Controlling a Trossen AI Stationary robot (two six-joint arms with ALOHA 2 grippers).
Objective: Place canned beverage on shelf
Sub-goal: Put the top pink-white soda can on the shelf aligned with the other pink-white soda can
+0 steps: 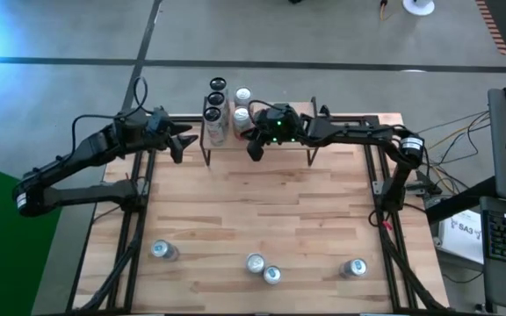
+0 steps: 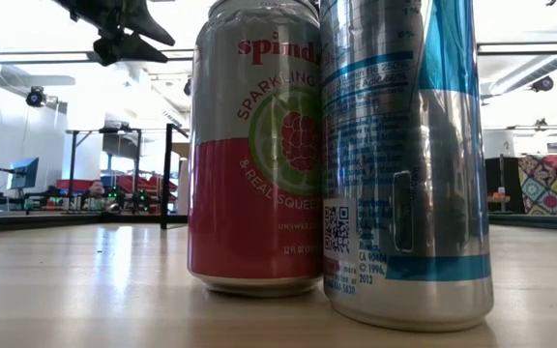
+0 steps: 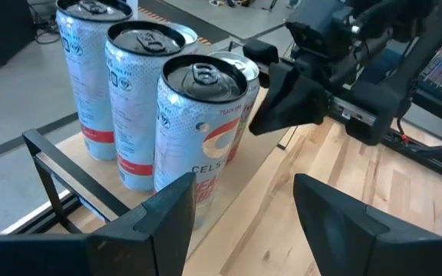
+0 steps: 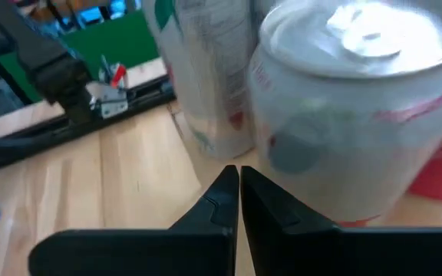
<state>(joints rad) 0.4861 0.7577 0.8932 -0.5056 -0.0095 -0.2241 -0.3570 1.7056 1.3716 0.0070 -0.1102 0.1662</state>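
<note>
Several tall cans [image 1: 215, 112] stand upright in a group on the left end of the low shelf [image 1: 235, 139] at the table's far edge; they also show in the left wrist view [image 3: 198, 130]. My left gripper [image 1: 179, 140] is open and empty, just left of the shelf, its fingers [image 3: 167, 222] pointing toward the cans. My right gripper [image 1: 255, 147] is shut, at the right side of the can group, with one silver-topped can [image 4: 359, 100] right in front of its tips [image 4: 239, 192]. My right gripper's shut fingertips stand close against the side of the nearest can [image 4: 305, 153], coming level from the table's right. I cannot tell whether they touch it. The can stands upright on the shelf.
Several more cans stand on the table near its front edge: one at the left [image 1: 163, 251], two close together in the middle [image 1: 263, 268], which fill the low view [image 2: 259, 145], and one at the right [image 1: 354, 267]. The shelf's right half lies under my right arm [image 1: 341, 130].
</note>
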